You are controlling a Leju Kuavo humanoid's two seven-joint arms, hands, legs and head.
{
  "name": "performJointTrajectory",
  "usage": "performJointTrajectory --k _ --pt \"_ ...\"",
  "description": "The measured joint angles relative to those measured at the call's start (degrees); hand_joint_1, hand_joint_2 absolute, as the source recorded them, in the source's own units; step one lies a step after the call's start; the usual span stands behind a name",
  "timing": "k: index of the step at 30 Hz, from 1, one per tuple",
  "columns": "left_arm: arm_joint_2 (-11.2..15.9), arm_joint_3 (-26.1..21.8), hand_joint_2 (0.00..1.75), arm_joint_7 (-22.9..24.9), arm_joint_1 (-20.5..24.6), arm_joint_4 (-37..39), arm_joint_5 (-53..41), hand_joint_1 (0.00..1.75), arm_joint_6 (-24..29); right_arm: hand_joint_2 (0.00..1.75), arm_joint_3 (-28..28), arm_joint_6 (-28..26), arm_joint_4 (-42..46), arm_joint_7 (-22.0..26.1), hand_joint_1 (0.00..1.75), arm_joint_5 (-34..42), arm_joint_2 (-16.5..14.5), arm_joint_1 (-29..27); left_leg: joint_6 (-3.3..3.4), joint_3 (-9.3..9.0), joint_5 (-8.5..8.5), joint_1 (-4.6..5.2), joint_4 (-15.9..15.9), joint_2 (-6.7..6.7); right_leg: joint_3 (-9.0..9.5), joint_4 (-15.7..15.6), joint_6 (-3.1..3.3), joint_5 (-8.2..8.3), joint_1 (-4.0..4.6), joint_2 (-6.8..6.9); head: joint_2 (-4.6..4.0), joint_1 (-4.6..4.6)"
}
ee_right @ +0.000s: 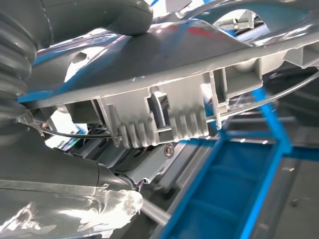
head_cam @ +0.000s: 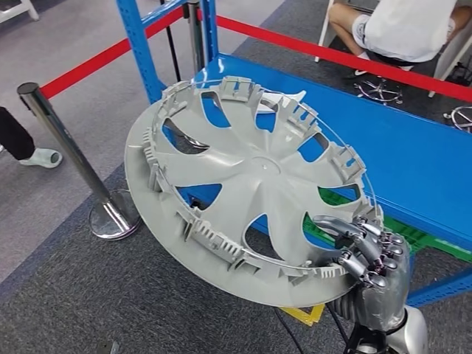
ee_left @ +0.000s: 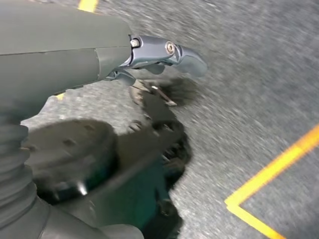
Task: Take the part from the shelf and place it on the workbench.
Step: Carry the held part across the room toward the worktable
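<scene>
— Where is the hubcap [head_cam: 245,184]?
— One grey hubcap, tilted, held at its near rim by the right hand [head_cam: 374,254] — fingers [head_cam: 356,230] curled over the edge — above the blue shelf [head_cam: 411,162].
— And the left hand [ee_left: 158,52]?
— Over the floor; its fingers hold nothing.

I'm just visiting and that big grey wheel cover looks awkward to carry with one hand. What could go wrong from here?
1. The right hand grips the grey wheel cover only at its rim, so the tilted disc could twist or slip out.
2. The cover hangs in the air beside the blue shelf; its far edge might knock the shelf edge.
3. The steel barrier post stands close by and could be caught.
</scene>
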State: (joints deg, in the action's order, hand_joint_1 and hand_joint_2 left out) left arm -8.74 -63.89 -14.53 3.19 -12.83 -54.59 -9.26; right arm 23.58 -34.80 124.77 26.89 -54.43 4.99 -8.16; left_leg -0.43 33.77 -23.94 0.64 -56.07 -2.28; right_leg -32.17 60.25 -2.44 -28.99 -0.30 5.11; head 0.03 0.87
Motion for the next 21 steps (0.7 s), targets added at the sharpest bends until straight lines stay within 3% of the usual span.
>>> performJointTrajectory --k 2,4,5,6,7,9,11,12,13,15,16,18,20,21 --pt "-0.1 -0.1 1.75 1.9 0.1 0.0 -1.0 0.00 2.0 1.75 0.0 0.1 -0.1 0.2 1.75 0.0 0.1 0.1 0.43 -0.12 0.21 -0.21 0.2 1.54 -2.56 5.8 -0.26 -3.05 -0.16 -3.66 0.00 0.35" --pt "0.0 -0.1 1.75 2.8 0.2 0.0 -1.8 0.00 3.9 1.75 0.1 0.1 -0.1 0.2 1.75 -0.4 0.2 0.2 0.62 -0.13 0.23 -0.19 0.2 3.29 -6.38 13.2 -0.34 -5.77 -0.11 -4.92 0.00 0.54" --pt "0.0 -0.1 1.75 3.0 0.1 0.0 -1.9 0.00 4.5 1.75 0.1 0.1 -0.1 0.1 1.75 -0.6 0.2 0.2 0.65 -0.16 0.21 -0.18 0.2 4.19 -7.51 15.0 -0.37 -5.83 -0.09 -5.04 0.00 0.57" --pt "0.1 -0.1 1.75 3.1 0.1 0.0 -1.9 0.00 4.7 1.75 0.1 0.1 -0.1 0.1 1.75 -0.8 0.2 0.1 0.64 -0.23 0.21 -0.19 0.1 5.11 -7.56 14.5 -0.35 -4.70 -0.12 -5.11 0.00 0.58" --pt "0.1 -0.2 1.75 3.3 0.0 0.0 -1.9 0.00 4.6 1.75 0.1 0.1 -0.1 0.0 1.75 -0.9 0.3 0.1 0.58 -0.32 0.19 -0.24 0.1 6.03 -6.44 11.6 -0.35 -2.60 -0.22 -5.45 -0.01 0.59" --pt "0.2 -0.3 1.75 2.9 0.1 0.0 -1.8 0.00 4.0 1.75 0.1 0.0 -0.1 0.0 1.75 -1.1 0.3 0.2 0.18 -0.31 0.09 -0.30 -0.3 7.78 -2.97 3.6 -0.45 1.16 -0.80 -8.22 -0.01 0.60" --pt "0.3 -0.6 1.75 2.0 0.1 0.0 -1.7 0.00 3.8 1.75 0.1 -0.1 0.0 0.0 1.75 -1.4 0.3 0.1 -0.52 0.21 0.20 -0.39 -0.6 9.17 -1.11 -0.4 -0.23 2.19 -1.17 -10.70 0.00 0.54" --pt "0.3 -0.8 1.75 1.7 0.1 0.0 -1.6 0.00 3.8 1.75 0.1 -0.2 0.0 -0.1 1.75 -1.5 0.3 0.1 -0.87 0.53 0.38 -0.48 -0.6 9.78 -1.02 -0.5 0.05 2.04 -1.13 -10.87 0.00 0.51" --pt "0.3 -0.9 1.75 1.5 -0.1 0.0 -1.6 0.00 3.8 1.75 0.1 -0.2 0.0 -0.1 1.75 -1.6 0.3 0.1 -1.18 0.75 0.54 -0.63 -0.5 10.31 -1.02 -0.5 0.45 2.15 -1.05 -10.20 0.01 0.48" --pt "0.4 -1.1 1.75 0.8 -0.2 0.0 -1.6 0.00 4.0 1.75 0.1 -0.3 0.0 -0.1 1.75 -1.8 0.3 0.0 -1.74 1.41 -0.15 -0.56 -1.5 8.85 -0.84 -0.7 1.21 2.32 -1.07 -8.71 0.00 0.19" --pt "0.4 -1.1 1.75 0.4 -0.2 0.0 -1.7 0.00 4.0 1.75 0.1 -0.5 0.0 -0.1 1.75 -1.8 0.3 0.0 -2.02 2.44 -1.38 -0.48 -3.5 7.24 -0.74 -0.9 1.54 2.36 -1.12 -7.81 0.00 -0.07" --pt "0.3 -1.1 1.75 -0.3 0.1 0.0 -2.0 0.00 3.2 1.75 0.1 -0.7 0.0 -0.1 1.75 -1.7 0.3 -0.1 -2.50 6.07 -4.97 -0.49 -10.7 4.13 -0.67 -1.0 1.93 2.28 -0.96 -6.00 -0.01 -0.59" --pt "0.3 -1.1 1.75 -0.5 0.2 0.0 -2.3 0.00 1.7 1.75 0.0 -0.8 0.0 0.0 1.75 -1.4 0.3 -0.1 -2.75 9.10 -6.85 -0.64 -16.7 3.19 -0.67 -1.0 2.07 2.16 -0.84 -4.20 0.00 -0.63" --pt "0.3 -1.1 1.75 -0.5 0.1 0.0 -2.4 0.00 1.1 1.75 0.0 -0.8 0.0 0.0 1.75 -1.2 0.3 -0.1 -2.76 9.15 -6.23 -0.67 -16.8 3.05 -0.63 -1.0 2.06 2.10 -0.81 -3.38 0.00 -0.64"
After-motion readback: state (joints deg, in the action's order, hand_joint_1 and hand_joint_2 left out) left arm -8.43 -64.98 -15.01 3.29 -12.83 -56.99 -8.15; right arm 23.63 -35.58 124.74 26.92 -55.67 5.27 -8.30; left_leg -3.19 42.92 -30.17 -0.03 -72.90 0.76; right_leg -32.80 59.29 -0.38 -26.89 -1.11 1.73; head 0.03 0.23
